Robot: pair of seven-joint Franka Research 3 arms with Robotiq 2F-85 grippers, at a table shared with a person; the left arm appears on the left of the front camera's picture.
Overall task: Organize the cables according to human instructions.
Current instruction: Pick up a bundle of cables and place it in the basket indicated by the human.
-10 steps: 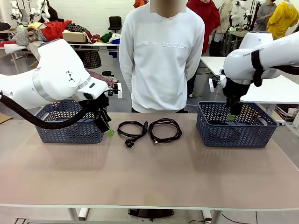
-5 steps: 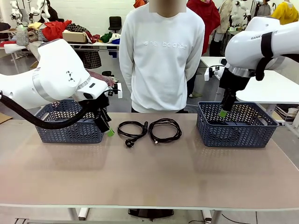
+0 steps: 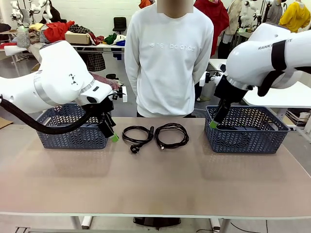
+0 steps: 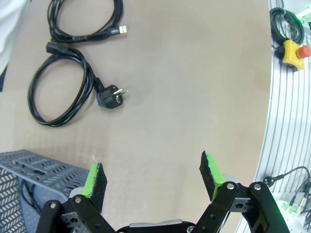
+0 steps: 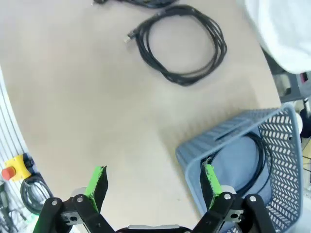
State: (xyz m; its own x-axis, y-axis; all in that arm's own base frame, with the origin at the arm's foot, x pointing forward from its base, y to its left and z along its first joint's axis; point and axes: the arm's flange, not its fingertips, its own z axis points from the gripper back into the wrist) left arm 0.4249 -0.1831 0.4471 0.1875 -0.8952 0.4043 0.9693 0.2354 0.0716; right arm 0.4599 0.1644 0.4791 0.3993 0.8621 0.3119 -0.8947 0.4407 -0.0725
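Peering into the basket [image 5: 228, 128], right wrist view shows a coiled cable [image 5: 264, 155] that mesh hides from the front; right gripper [image 5: 153, 172], wide and empty, has swung leftward; left gripper [image 4: 151, 165] gapes unmoved

In the front view the left arm [image 3: 58, 82] covers the top and the right end of the left basket [image 3: 68, 138], so its contents cannot be told. The mesh wall of the right basket [image 3: 243, 141] also hides its inside. In the right wrist view this basket is cut by the bottom edge, and the cable inside it [image 5: 264, 153] passes behind a fingertip [image 5: 210, 177] of the right gripper [image 5: 153, 179]. There the top edge cuts the left cable [image 5: 141, 3]. In the left wrist view the top edge cuts the right cable [image 4: 92, 34].
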